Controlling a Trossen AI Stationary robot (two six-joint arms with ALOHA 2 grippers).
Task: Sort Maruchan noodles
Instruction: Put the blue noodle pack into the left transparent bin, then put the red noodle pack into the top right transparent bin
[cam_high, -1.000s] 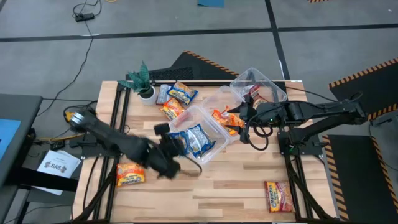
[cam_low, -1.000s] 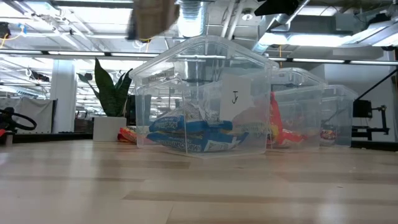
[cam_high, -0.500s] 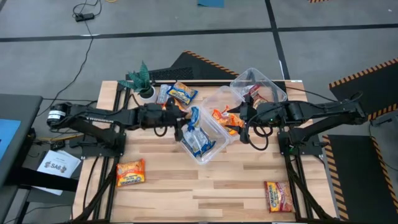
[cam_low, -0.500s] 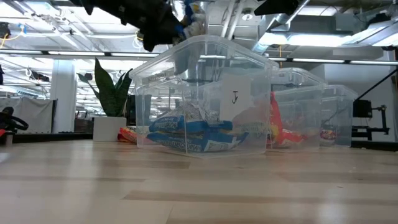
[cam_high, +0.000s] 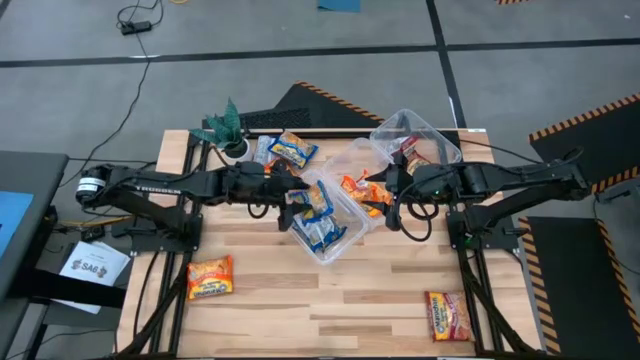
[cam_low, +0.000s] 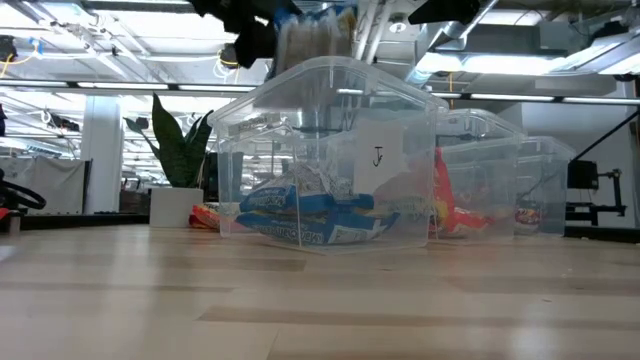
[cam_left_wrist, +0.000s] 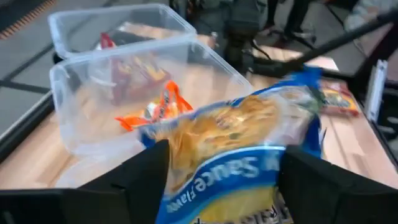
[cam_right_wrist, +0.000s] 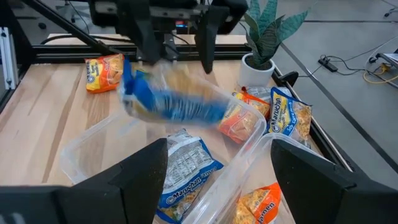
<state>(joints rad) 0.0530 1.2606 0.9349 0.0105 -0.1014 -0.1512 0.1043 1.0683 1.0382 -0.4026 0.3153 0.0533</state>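
- Since half a second ago, left gripper has carried the blue-and-yellow packet further over the nearest tub; fingers opening to release it.
- Advice: finish opening above the blue packets inside.
- Right gripper waits, fingers spread, over the middle tub.
- Count: three tubs; two packets loose on the front boards.

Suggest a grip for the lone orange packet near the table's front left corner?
The orange packet lies flat and alone on the table, nothing touching it. Probably come straight down and pinch across its short width near the middle. The left gripper, nearer but still letting go of a blue packet, must finish that first.
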